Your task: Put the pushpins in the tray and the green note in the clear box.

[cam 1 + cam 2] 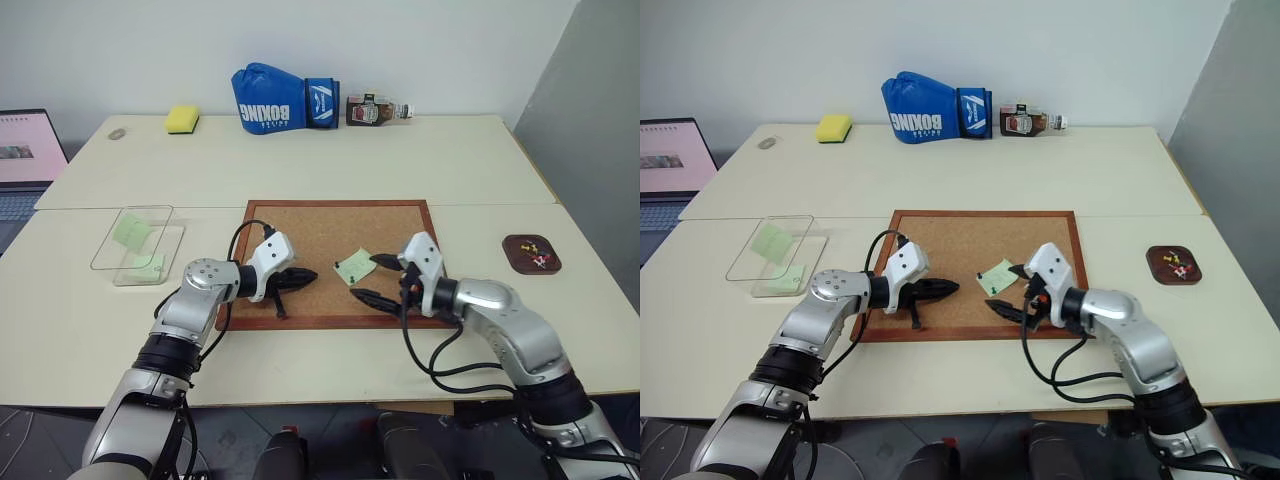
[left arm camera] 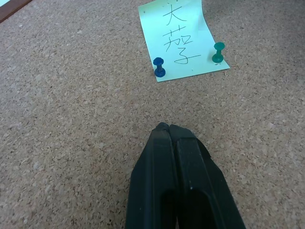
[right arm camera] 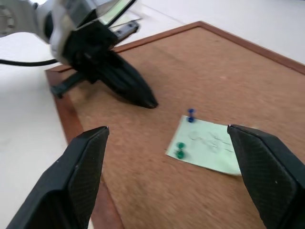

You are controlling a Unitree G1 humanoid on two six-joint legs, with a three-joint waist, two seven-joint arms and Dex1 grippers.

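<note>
A green note (image 1: 354, 267) with handwriting lies on the cork board (image 1: 330, 225). Two pushpins hold it down, a blue one (image 2: 159, 67) and a green one (image 2: 218, 52). My left gripper (image 1: 306, 275) is shut and empty, its tip resting low over the cork just left of the note. My right gripper (image 1: 364, 278) is open at the note's right edge, one finger on either side of that edge, holding nothing. The tray (image 1: 516, 262), a brown dish at the far right, holds several pushpins (image 1: 537, 257). The clear box (image 1: 140, 245) at the left holds two green notes.
A blue boxing glove (image 1: 285, 100), a yellow sponge (image 1: 182, 120) and a small bottle (image 1: 375, 110) stand along the table's far edge. A laptop (image 1: 25, 150) sits at the far left. Black cables hang from both wrists.
</note>
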